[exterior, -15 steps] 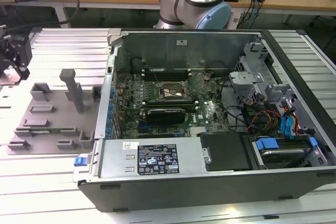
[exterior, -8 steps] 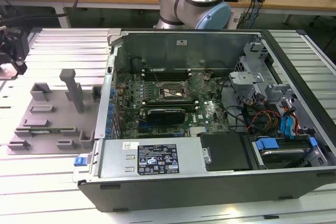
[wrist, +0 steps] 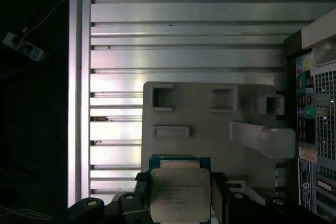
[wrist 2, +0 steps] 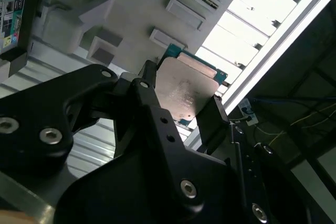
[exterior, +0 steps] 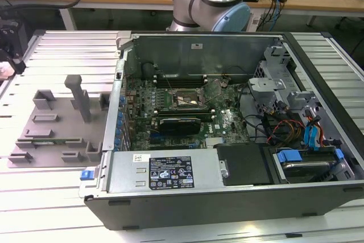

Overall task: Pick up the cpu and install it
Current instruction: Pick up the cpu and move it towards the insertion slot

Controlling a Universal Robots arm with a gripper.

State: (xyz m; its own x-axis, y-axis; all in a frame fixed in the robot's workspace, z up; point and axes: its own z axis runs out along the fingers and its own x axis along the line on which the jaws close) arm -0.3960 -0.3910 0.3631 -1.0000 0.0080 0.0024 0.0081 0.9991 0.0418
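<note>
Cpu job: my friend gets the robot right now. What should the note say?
Tool: shut on the cpu, with a finger on each side, as both wrist views show.
Cpu: in the tool, over the grey holder. I cannot tell whether it is fully clear of the holder. The holder lies to the exterior view's left of the open case.
Done: the cpu is gripped.
Left: the cpu is not yet in the socket on the green board inside the case.
</note>
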